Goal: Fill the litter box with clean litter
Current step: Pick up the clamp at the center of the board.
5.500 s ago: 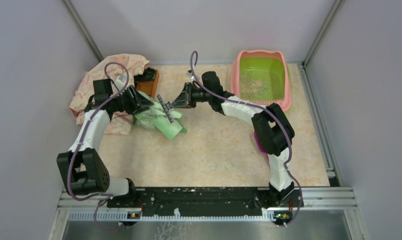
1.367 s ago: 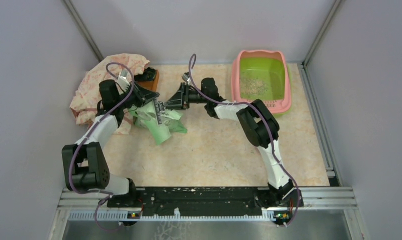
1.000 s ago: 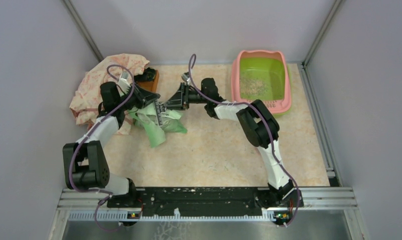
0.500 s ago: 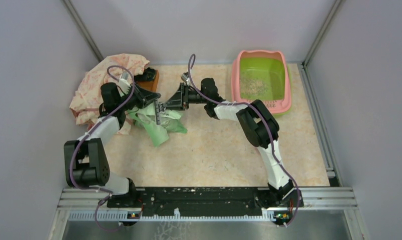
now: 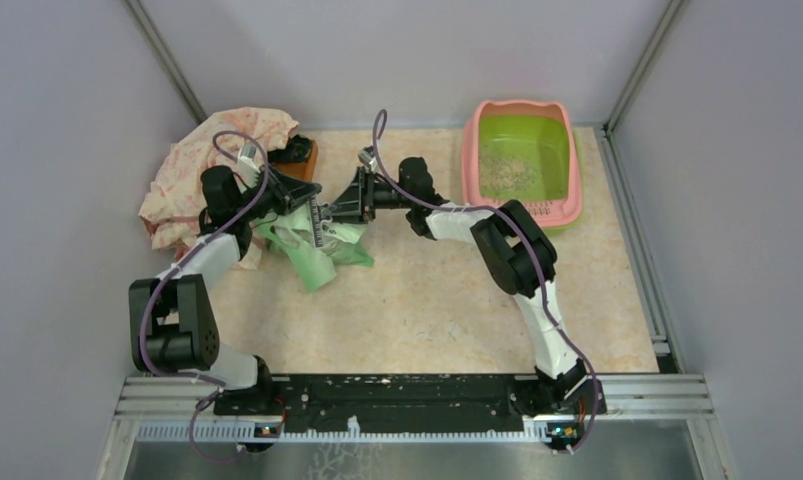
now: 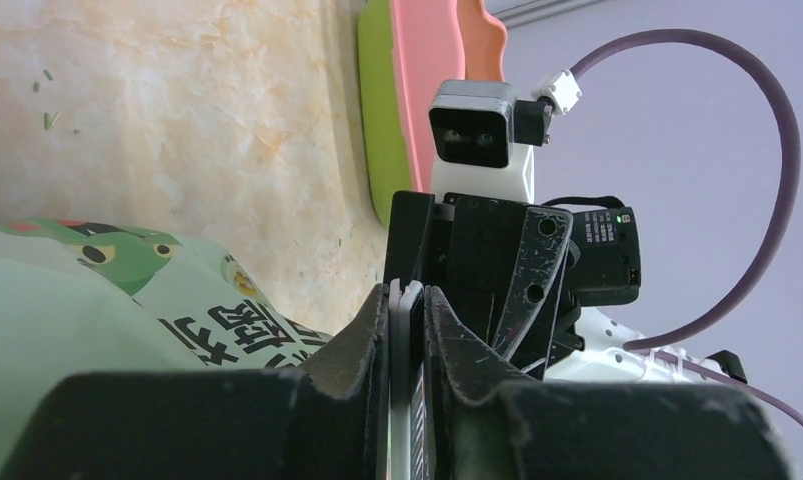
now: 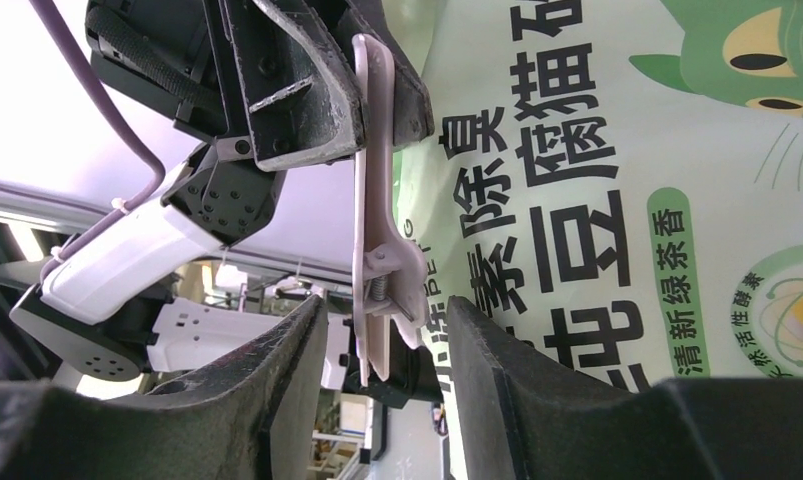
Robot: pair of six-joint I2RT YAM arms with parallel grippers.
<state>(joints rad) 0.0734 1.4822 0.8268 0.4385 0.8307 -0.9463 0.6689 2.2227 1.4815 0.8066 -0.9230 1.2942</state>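
The table (image 5: 427, 300) carries everything. The litter box (image 5: 469, 150) sits far back at about 1 o'clock, well apart from both grippers. Its green basin holds only a thin scatter of clean litter (image 5: 505, 175), and much of the floor shows bare, so I judge the filling far from done.

At 10 o'clock a patterned cloth (image 5: 192, 180) lies bunched, with a small wooden tray (image 5: 299, 172) just beside it. The light green printed bag (image 5: 322, 262) slumps toward 9 o'clock of the table's middle. Both arms meet over its top edge, presumably because the rest of the litter is sealed inside.

The left gripper (image 6: 407, 310) is clenched on the flat bar of a pale sealing clip (image 7: 372, 180), pinning it (and so the bag mouth) steady. The right gripper (image 7: 385, 310) comes in from 3 o'clock and straddles the clip's sprung handle end. Its fingers are released, with a gap on either side, and touch nothing that I can see. That pose reads as lining up to squeeze the handle, so that the clip can come off before any pour.
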